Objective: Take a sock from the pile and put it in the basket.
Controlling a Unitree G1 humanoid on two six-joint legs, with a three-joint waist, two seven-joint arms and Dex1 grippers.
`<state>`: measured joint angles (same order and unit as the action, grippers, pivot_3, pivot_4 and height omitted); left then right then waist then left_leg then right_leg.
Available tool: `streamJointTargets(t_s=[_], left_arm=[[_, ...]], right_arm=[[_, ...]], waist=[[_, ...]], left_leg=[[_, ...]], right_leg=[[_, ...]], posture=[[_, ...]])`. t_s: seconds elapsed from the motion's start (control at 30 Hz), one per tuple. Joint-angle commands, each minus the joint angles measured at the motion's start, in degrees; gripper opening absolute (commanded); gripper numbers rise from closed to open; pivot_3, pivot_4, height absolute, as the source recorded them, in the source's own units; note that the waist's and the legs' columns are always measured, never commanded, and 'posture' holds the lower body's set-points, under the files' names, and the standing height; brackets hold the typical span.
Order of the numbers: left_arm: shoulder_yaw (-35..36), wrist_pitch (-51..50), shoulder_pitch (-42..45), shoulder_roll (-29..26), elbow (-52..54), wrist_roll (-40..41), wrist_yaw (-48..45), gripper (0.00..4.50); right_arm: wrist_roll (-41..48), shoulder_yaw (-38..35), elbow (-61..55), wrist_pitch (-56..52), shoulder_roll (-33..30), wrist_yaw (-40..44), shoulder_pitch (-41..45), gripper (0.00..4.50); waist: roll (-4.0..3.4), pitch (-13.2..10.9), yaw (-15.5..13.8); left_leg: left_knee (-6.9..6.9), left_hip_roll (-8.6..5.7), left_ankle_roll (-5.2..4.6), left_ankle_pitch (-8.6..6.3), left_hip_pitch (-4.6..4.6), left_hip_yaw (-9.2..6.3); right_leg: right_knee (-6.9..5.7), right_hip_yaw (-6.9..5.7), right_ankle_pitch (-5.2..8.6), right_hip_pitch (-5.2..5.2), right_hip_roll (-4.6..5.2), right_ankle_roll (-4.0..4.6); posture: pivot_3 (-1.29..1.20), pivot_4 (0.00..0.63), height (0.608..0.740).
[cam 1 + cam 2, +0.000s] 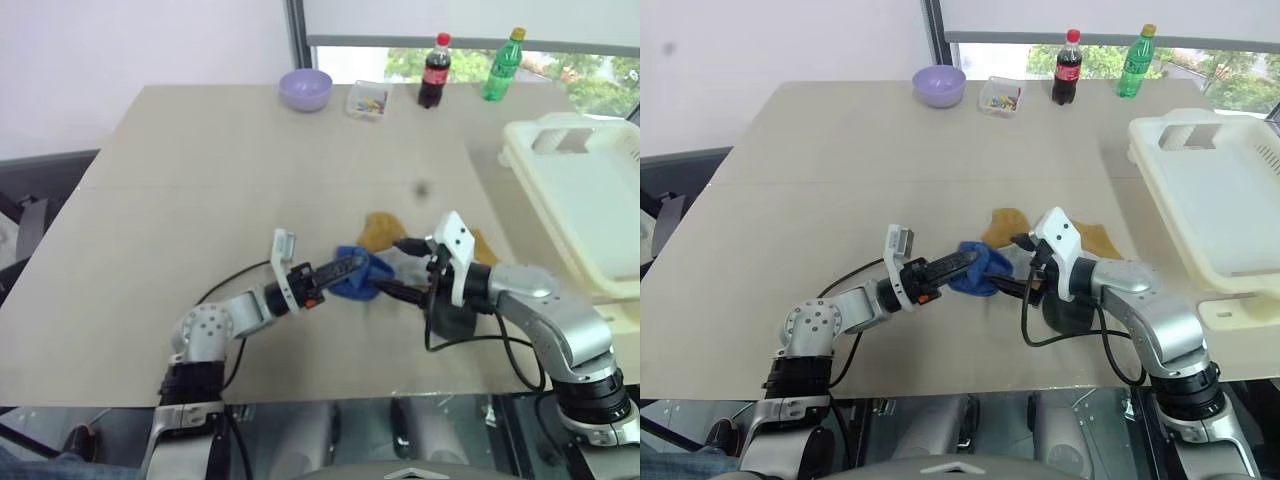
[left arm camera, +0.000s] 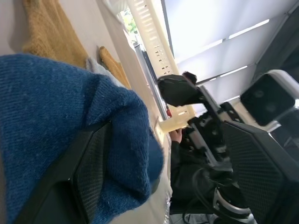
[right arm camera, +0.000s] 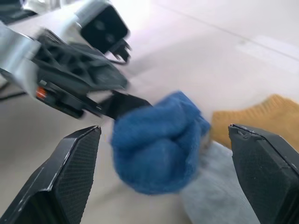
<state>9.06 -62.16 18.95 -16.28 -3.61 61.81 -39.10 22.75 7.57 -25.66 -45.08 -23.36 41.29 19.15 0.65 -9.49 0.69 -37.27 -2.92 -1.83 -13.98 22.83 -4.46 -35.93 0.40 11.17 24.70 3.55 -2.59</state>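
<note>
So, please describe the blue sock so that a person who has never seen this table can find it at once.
Look at the near middle of the beige table, between the two robot arms. There a small heap of socks lies, and the blue sock is at its left edge, on the left tool. It is the only royal-blue piece; its neighbours are mustard-yellow and light grey.

sock [image 1: 358, 276]: plain royal blue | basket [image 1: 585, 210]: cream-white | bowl [image 1: 305, 89]: lilac | table [image 1: 200, 180]: beige

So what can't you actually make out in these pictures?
- Royal-blue knitted sock: its lower side, hidden by the left gripper in the eye views.
- Cream-white slotted plastic basket: cut off by the right edge.
- Small clear box: contents too small.
- Dark sock: mostly behind the right gripper.
</note>
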Motion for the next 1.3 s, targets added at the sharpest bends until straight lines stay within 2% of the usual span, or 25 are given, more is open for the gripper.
streamJointTargets(t_s=[0.03, 0.17, 0.4, 0.93, 1.3], left_arm=[[-0.27, 0.19, 0.14, 0.20, 0.27, -0.53, -1.19, 4.00], [-0.03, -0.05, -0.49, 0.13, 0.93, -0.64, -1.42, 4.00], [1.02, -0.20, -2.69, -0.32, 2.92, -0.29, -0.99, 4.00], [2.29, -0.21, -5.22, -0.10, 5.09, -0.09, 0.39, 4.00], [2.01, -0.23, -4.27, -0.28, 4.04, -0.63, 0.03, 4.00]], right_arm=[[-0.56, 1.81, 1.06, 0.60, 2.10, -2.62, 2.00, 4.45], [-3.50, 4.52, 6.97, 1.54, 4.91, -5.95, 3.77, 4.45], [-5.86, 4.09, 11.43, -0.65, 6.21, -10.77, 3.77, 4.45], [-6.07, 0.27, 11.22, -0.67, 0.48, -10.73, 3.35, 4.45], [14.64, -9.01, 4.79, -11.14, 5.17, -5.74, -1.63, 4.45]], waist=[[0.00, 0.00, -0.04], [0.00, 0.00, -0.07], [0.00, 0.00, -0.02], [-0.01, 0.01, -0.15], [-0.01, 0.01, -0.16]], left_leg=[[-0.01, 0.00, 0.01, 0.00, 0.00, -0.01], [-0.02, -0.02, 0.03, 0.02, 0.00, 0.00], [-0.02, -0.04, 0.20, 0.12, 0.01, 0.04], [-0.05, -0.04, 0.01, 0.01, -0.03, 0.06], [-0.04, 0.02, -0.02, 0.00, -0.02, 0.04]], right_leg=[[-0.01, 0.00, 0.00, 0.00, 0.00, 0.00], [-0.01, 0.01, -0.01, -0.01, 0.00, 0.01], [-0.01, 0.08, -0.02, 0.01, 0.02, 0.03], [-0.03, 0.09, -0.02, -0.02, -0.20, 0.02], [-0.04, 0.13, -0.02, -0.03, -0.07, 0.03]], posture=[[0.00, 0.150, 0.735], [0.00, 0.150, 0.735], [0.00, 0.150, 0.735], [0.00, 0.150, 0.735], [0.00, 0.150, 0.735]])
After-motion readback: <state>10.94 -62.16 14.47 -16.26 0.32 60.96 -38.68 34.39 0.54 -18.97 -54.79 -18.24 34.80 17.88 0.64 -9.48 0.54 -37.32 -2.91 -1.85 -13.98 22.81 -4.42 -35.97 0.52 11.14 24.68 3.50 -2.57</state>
